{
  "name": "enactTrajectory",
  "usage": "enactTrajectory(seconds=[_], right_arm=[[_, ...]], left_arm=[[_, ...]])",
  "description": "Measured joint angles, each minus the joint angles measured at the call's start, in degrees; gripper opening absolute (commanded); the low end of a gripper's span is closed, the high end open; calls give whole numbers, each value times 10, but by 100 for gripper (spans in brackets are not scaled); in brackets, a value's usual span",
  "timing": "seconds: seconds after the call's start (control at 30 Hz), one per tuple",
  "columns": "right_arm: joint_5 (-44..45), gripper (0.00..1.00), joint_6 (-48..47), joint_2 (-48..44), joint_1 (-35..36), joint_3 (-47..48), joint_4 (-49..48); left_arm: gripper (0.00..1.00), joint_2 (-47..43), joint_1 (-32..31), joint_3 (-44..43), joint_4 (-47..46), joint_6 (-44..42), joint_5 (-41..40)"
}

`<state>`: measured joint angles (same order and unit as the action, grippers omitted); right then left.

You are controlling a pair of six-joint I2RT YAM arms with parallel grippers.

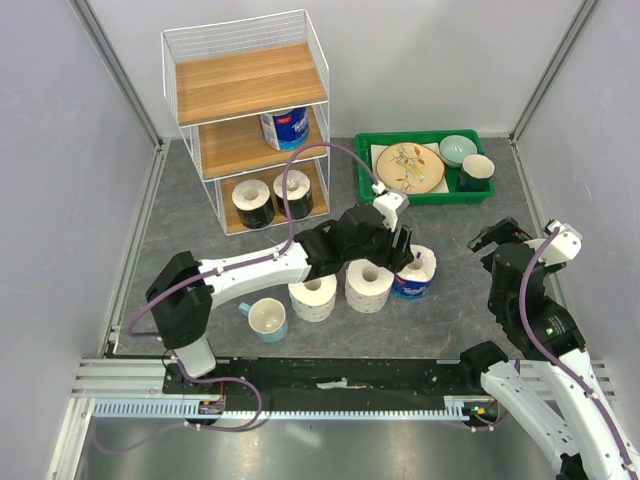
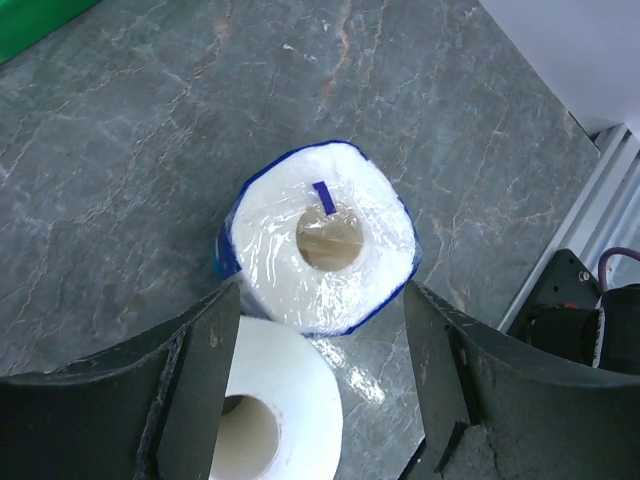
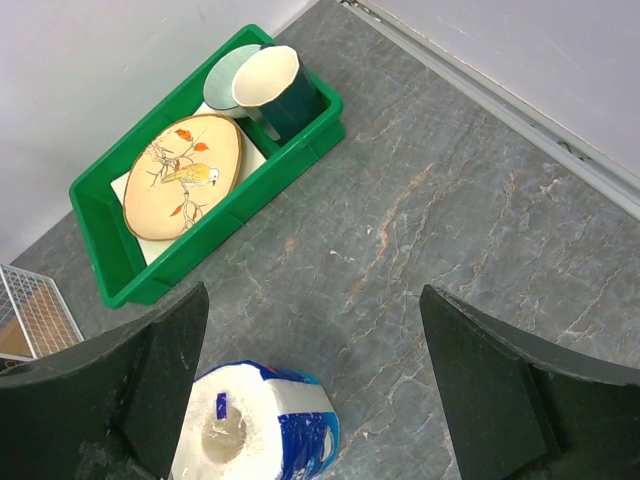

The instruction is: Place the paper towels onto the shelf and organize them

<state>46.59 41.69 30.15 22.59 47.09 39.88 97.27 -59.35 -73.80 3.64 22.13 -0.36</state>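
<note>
A: What's nearest to us?
B: A pale cup w/ a blue handle. It stands mouth up on the gray counter.
A: And the paper rolls?
B: 3 in a row just past the cup, all standing w/ the hole up. First white roll, then second white roll, with a small gap between them. Then the blue counter roll, right beside them.
A: What's the left arm doing?
B: The left end effector hangs over the blue counter roll. Its fingers are spread, one on each side of the roll's top. Can't tell if they touch it. The second white roll peeks in at the bottom of the wrist view.
A: Right arm?
B: The right end effector is off to the right, well apart from the rolls. It's spread wide w/ nothing between the fingers. Its cam sees the blue counter roll below.
A: Farther back?
B: A green tray w/ a bird plate, a bowl & a dark cup.
A: And the shelf?
B: The shelf is at the back left, by the tray. Top board is bare. Mid board has the blue shelf roll. Bottom board has 2 dark ones side by side: left dark roll & right dark roll.
</note>
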Motion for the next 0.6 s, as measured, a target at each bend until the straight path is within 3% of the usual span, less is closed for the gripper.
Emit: enactTrajectory(seconds=[0.37,0.6], right_arm=[[-2,95,-3,-3,0,-1,4],[-5,96,-4,-4,0,-4,5]], left_arm=[[73,100,-9,-89,38,-34,-18],[73,129,-9,-100,76,-47,-49]])
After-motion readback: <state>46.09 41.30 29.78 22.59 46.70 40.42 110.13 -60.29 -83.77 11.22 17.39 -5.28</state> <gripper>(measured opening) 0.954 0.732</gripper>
